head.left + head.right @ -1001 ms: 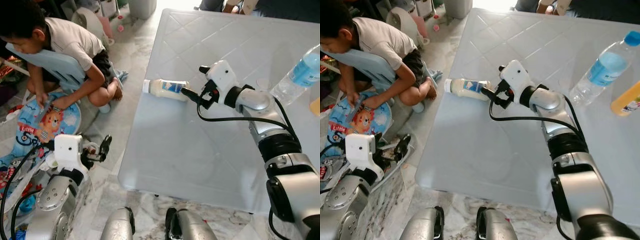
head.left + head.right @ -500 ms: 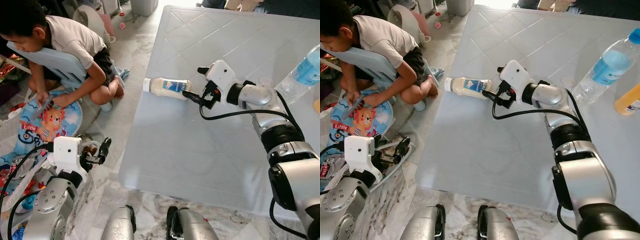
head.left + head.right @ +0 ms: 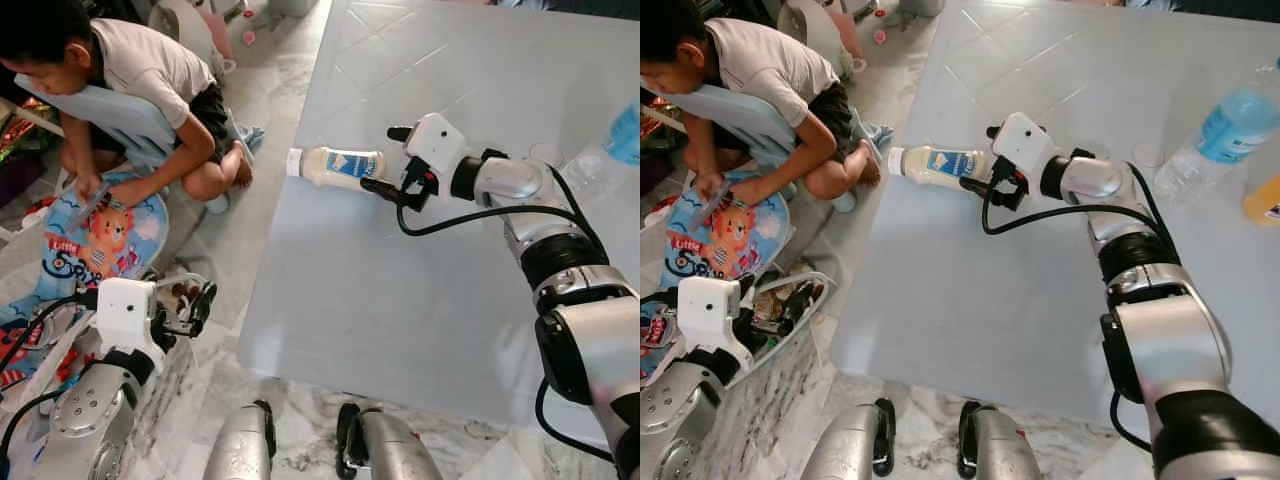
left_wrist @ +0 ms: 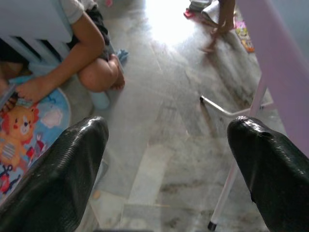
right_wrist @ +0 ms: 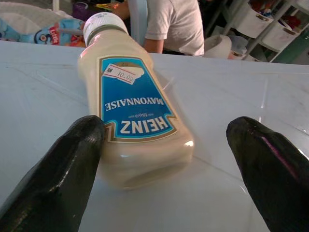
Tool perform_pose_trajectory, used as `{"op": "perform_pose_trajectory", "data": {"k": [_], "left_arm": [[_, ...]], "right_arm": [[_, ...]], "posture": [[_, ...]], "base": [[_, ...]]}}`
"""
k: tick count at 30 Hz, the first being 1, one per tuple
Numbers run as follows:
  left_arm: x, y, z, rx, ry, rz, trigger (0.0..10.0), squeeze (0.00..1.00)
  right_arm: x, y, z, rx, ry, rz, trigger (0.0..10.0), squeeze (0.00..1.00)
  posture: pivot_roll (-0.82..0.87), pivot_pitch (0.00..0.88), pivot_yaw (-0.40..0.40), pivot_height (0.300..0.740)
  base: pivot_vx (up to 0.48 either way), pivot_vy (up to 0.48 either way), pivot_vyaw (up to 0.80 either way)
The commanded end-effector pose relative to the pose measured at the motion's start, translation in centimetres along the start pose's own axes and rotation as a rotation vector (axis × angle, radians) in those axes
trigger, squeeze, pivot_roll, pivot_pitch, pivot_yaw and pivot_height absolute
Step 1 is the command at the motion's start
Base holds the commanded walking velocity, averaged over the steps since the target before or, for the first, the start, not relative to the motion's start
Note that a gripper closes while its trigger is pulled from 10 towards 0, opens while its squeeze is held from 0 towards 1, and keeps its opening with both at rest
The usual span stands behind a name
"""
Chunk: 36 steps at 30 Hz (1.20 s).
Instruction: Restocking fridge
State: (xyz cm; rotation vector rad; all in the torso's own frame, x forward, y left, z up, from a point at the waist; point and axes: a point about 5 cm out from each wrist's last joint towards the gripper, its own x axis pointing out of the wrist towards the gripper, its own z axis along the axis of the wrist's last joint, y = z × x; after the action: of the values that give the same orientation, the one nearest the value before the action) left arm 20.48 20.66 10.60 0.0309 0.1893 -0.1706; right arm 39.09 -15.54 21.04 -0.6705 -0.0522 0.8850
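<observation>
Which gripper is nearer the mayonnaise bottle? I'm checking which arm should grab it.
Right. The right gripper is open at the mayonnaise bottle's base on the table; the left gripper hangs off the table, above the floor.

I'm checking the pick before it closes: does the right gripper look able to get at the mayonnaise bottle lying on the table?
Probably yes. The right gripper is open at the base of the mayonnaise bottle, one finger already alongside it, and nothing on the table lies between them.

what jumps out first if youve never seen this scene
A mayonnaise bottle lies on its side near the left edge of the pale table, with the right gripper open right at its base. Beside the table a person sits hunched on a small chair over a colourful mat.
</observation>
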Motion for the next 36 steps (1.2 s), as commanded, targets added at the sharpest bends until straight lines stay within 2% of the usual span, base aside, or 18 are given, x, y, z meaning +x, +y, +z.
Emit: {"op": "perform_pose_trajectory", "data": {"k": [1,8,15,16,18,19,21,22,23,24,25,26,28,32,36], "left_arm": [[-0.6,0.2,0.0,0.005,0.017,0.005,10.0,0.00],[-1.6,0.2,-0.2,0.008,0.039,0.004,10.0,0.00],[-1.9,0.1,-0.4,0.008,0.050,0.004,10.0,0.00],[-1.9,0.1,-0.4,0.008,0.052,0.004,10.0,0.00],[-1.9,0.0,-0.3,0.008,0.054,0.004,10.0,0.00],[-2.0,0.0,-0.3,0.009,0.056,0.004,10.0,0.00],[-2.0,0.0,-0.3,0.010,0.059,0.004,10.0,0.00],[-2.0,0.0,-0.3,0.011,0.060,0.005,10.0,0.00],[-2.1,0.0,-0.4,0.010,0.064,0.006,10.0,0.00],[-2.1,0.0,-0.4,0.010,0.064,0.006,10.0,0.00],[-2.1,0.0,-0.4,0.010,0.065,0.006,10.0,0.00],[-2.1,0.0,-0.3,0.010,0.065,0.006,10.0,0.00],[-2.0,0.0,-0.4,0.009,0.066,0.005,10.0,0.00],[-1.8,-0.2,-0.4,0.006,0.064,0.003,10.0,0.00],[-1.7,-0.3,-0.4,0.003,0.062,0.000,10.0,0.00]], "right_arm": [[0.4,0.4,0.1,-0.015,0.010,0.048,10.0,0.00],[1.0,0.8,0.4,-0.023,0.001,0.090,10.0,0.00],[1.3,1.0,0.7,-0.023,-0.003,0.104,10.0,0.00],[1.3,1.1,0.6,-0.020,-0.003,0.108,8.8,0.00],[1.4,1.1,0.6,-0.018,-0.003,0.111,8.8,0.00],[1.4,1.2,0.5,-0.017,-0.002,0.114,3.6,0.00],[1.5,1.4,0.4,-0.015,-0.001,0.117,3.7,0.00],[1.5,1.5,0.3,-0.014,-0.001,0.120,4.2,0.00],[1.5,1.8,0.2,-0.011,-0.002,0.130,3.8,0.00],[1.5,1.8,0.1,-0.010,-0.002,0.134,2.3,0.00],[1.5,1.9,0.1,-0.010,-0.002,0.136,2.1,0.00],[1.5,1.9,0.1,-0.010,-0.002,0.137,2.4,0.00],[1.4,2.0,-0.1,-0.010,-0.002,0.139,2.4,0.00],[1.2,2.1,-0.4,-0.005,0.001,0.141,3.1,0.00],[0.9,2.6,-1.1,-0.008,0.004,0.158,3.3,0.00]], "posture": [[0.21,0.283,0.027,0.740],[0.22,0.299,0.023,0.740],[0.23,0.305,0.021,0.740],[0.23,0.307,0.021,0.740],[0.23,0.308,0.021,0.740],[0.23,0.309,0.020,0.740],[0.23,0.310,0.019,0.740],[0.23,0.310,0.019,0.740],[0.23,0.310,0.019,0.740],[0.23,0.310,0.019,0.740],[0.23,0.310,0.019,0.740],[0.23,0.309,0.018,0.740],[0.23,0.307,0.017,0.740],[0.22,0.304,0.014,0.740],[0.21,0.301,0.011,0.740]], "base": [[0.000,0.000,0.00],[0.000,0.000,0.00],[0.000,0.000,0.00],[0.000,0.000,0.00],[0.000,0.000,0.00],[0.000,0.000,0.00],[0.000,0.000,0.00],[0.000,0.000,0.00],[0.000,0.000,0.00],[0.000,0.000,0.00],[0.000,0.000,0.00],[0.000,0.000,0.00],[0.000,0.000,0.00],[0.000,0.000,0.00],[0.000,0.000,0.00]]}}
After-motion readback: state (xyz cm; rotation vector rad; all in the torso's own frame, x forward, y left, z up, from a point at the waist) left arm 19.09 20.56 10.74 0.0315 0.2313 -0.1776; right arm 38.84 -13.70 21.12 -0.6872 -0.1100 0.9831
